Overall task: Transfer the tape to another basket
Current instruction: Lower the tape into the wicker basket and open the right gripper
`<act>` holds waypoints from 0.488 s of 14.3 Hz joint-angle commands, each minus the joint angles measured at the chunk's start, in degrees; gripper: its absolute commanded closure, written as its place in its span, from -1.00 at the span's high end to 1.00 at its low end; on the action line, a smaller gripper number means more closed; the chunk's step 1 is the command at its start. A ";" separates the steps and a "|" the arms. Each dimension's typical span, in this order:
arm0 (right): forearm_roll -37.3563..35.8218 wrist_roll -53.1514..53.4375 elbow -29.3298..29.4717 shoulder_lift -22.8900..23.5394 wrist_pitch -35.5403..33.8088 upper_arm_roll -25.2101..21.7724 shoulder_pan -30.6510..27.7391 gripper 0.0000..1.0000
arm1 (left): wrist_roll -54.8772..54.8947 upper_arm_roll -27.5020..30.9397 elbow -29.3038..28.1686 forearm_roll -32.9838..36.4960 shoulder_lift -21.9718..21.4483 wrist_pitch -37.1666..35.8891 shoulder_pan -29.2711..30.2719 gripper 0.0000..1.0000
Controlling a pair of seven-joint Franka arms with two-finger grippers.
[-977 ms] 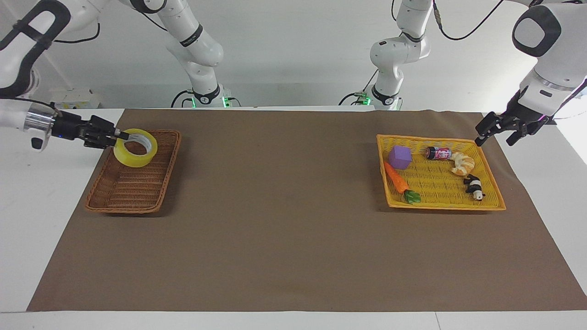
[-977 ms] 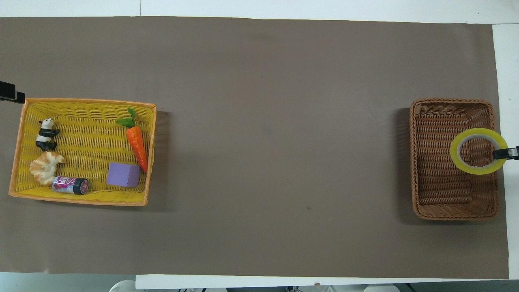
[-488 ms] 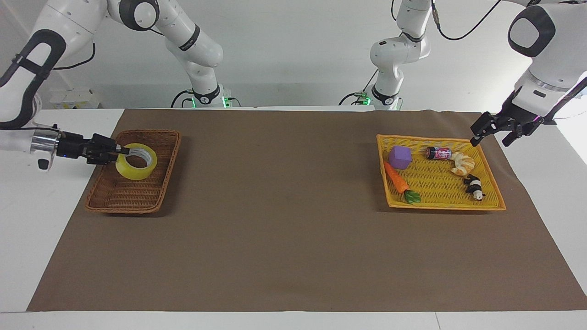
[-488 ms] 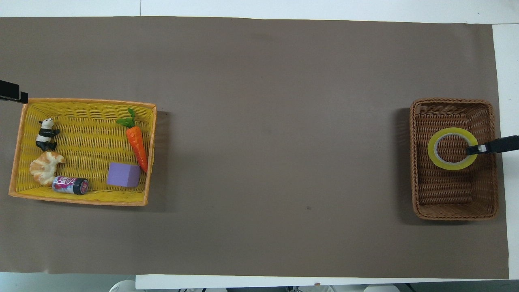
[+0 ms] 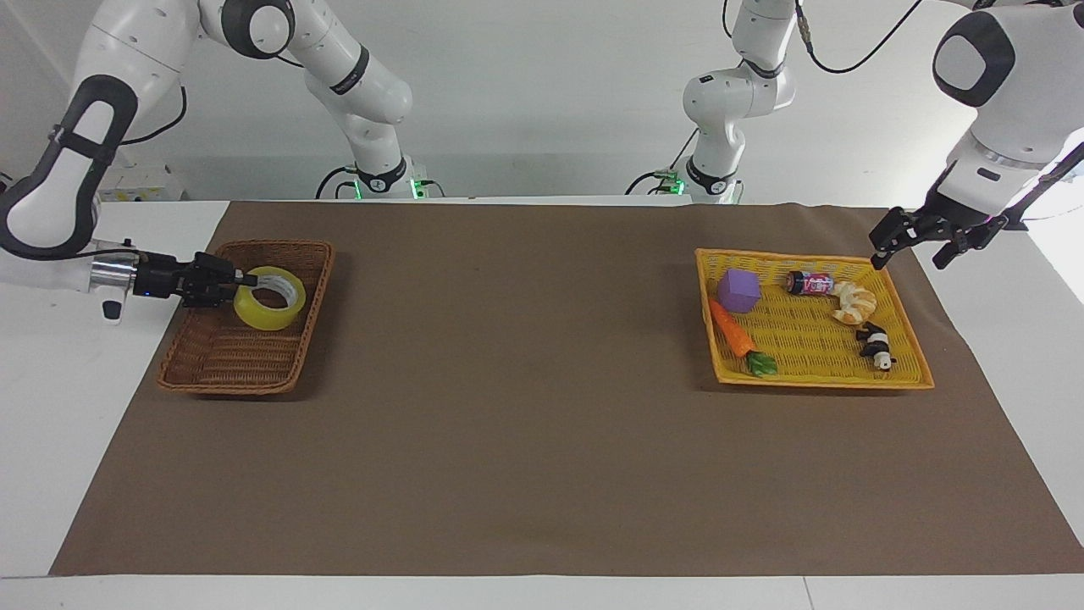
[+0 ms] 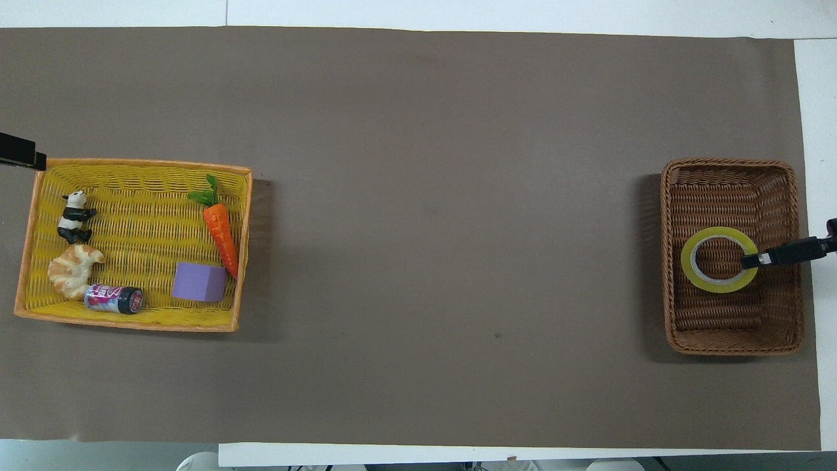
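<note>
The yellow tape [image 5: 269, 298] [image 6: 719, 260] is inside the brown wicker basket [image 5: 229, 388] [image 6: 732, 163], at the right arm's end of the table. My right gripper [image 5: 246, 280] [image 6: 751, 260] reaches in over the basket's outer rim, shut on the side of the ring nearest that rim. I cannot tell whether the roll rests on the basket floor. My left gripper [image 5: 908, 254] [image 6: 19, 154] hangs open and holds nothing, over the outer corner of the yellow basket at the left arm's end.
The yellow basket [image 5: 813, 383] [image 6: 131, 163] holds a purple cube [image 5: 738, 291], a carrot [image 5: 735, 332], a small can [image 5: 810, 283], a croissant [image 5: 854, 303] and a panda figure [image 5: 876, 346]. A brown mat [image 5: 525, 424] covers the table.
My right gripper has carried the tape down from above the wicker basket's rim into the basket, a little toward its middle. The left gripper has hardly moved.
</note>
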 commanded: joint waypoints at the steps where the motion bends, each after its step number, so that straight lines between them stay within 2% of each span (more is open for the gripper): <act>1: -1.91 -1.48 -2.21 -1.42 2.07 0.35 -0.43 -1.00 | 0.45 10.51 4.16 1.47 0.83 -4.87 -9.72 1.00; 5: -3.66 -2.53 -2.92 -1.51 4.19 0.44 -0.34 -0.97 | 0.45 10.52 5.76 1.65 1.28 -6.30 -9.73 1.00; 6: -3.75 -2.62 -2.92 -1.51 4.28 0.44 -0.26 -0.84 | 0.45 9.91 5.41 1.65 0.85 -6.30 -9.38 1.00; 7: -4.02 -2.62 -2.83 -1.51 4.28 0.44 -0.25 -0.63 | 0.54 9.73 5.06 1.39 1.10 -6.21 -9.02 1.00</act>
